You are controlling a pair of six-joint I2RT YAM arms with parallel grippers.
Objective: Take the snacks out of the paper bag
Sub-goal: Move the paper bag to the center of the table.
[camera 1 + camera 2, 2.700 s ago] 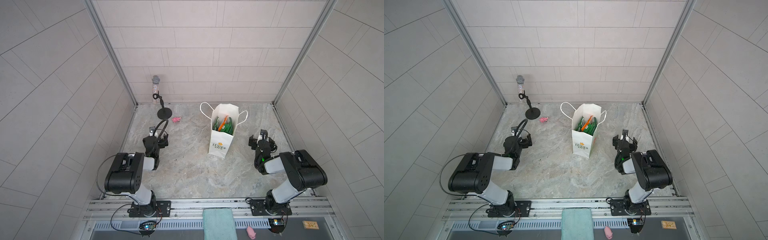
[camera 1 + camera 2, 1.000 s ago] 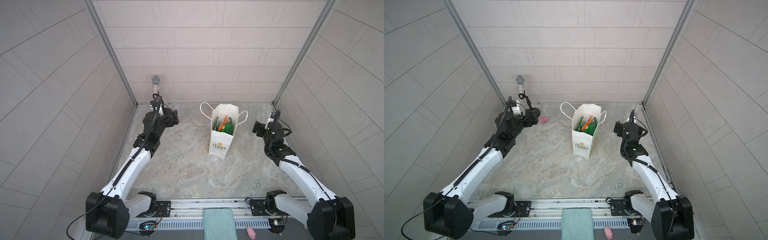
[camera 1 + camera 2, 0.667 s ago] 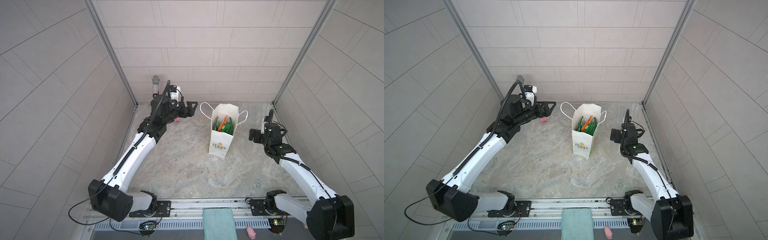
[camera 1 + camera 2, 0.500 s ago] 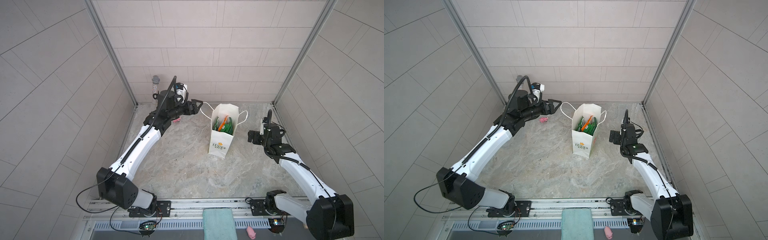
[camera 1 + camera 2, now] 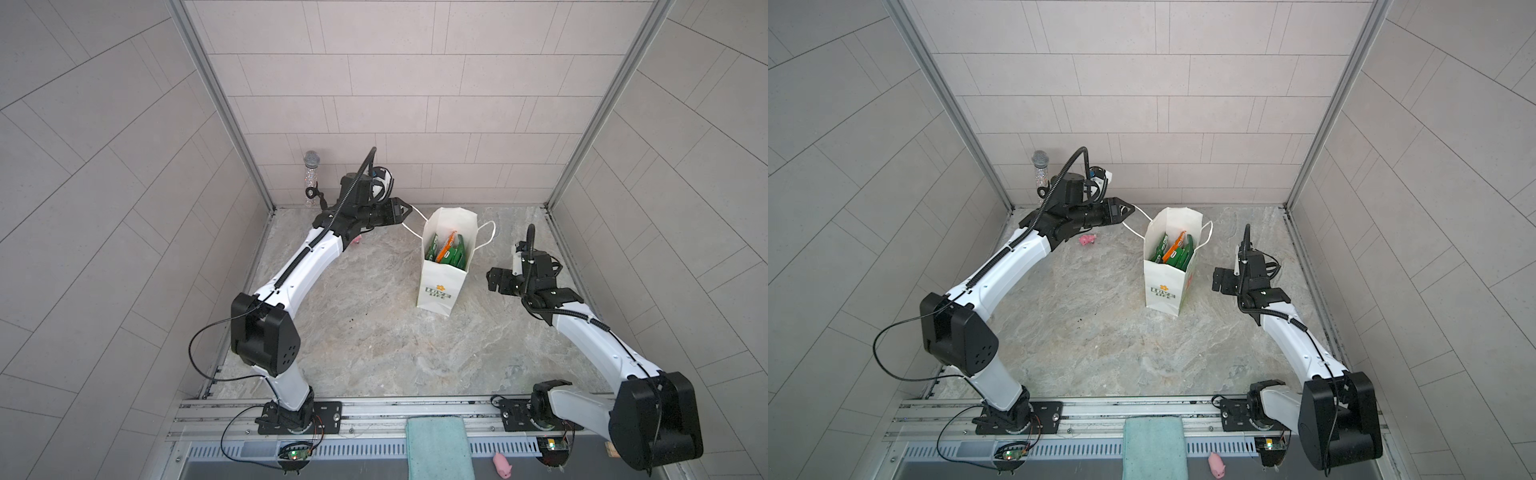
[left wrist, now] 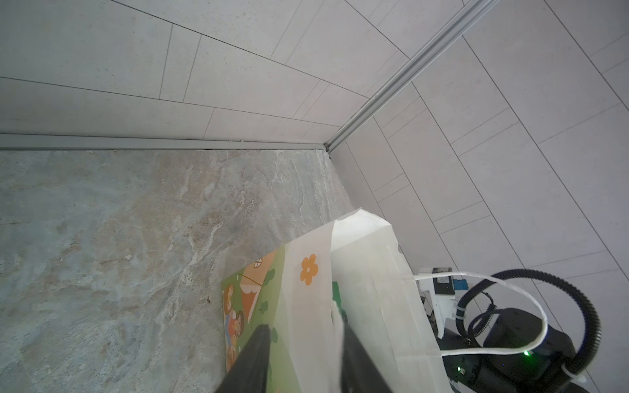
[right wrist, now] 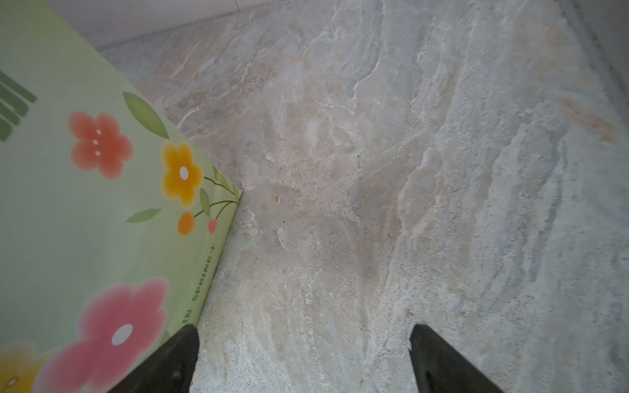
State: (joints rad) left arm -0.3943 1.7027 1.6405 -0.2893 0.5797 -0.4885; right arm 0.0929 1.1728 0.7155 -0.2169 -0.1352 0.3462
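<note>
Paper, white, one carrier: the paper bag stands upright mid-table, toward the far side, with its mouth up and open.

Contents: the snacks, green packets and one orange, stand on end inside with their long axis vertical and their tops below the rim. None is out yet.

Left gripper: level with the bag's top and just left of it, at the left cord handle. In the left wrist view its fingers stand part-way closed with a blurred white cord between them. You cannot tell whether the cord is pinched.

Right gripper: jaws wide and empty, low beside the bag's right green panel, with bare stone between its fingertips.

Relation to mind: the snacks lie right of and below your left gripper, and left of and above your right one. The only way in is straight down through the mouth. The left is nearer the rim and looks set to steady the bag, so the right would have to rise over the rim.

Room: open table lies near and left of the bag. The pink pig toy sits far left, beside the left forearm. The right wall is close behind the right arm. A sideways pull on the handle may tip the bag.
</note>
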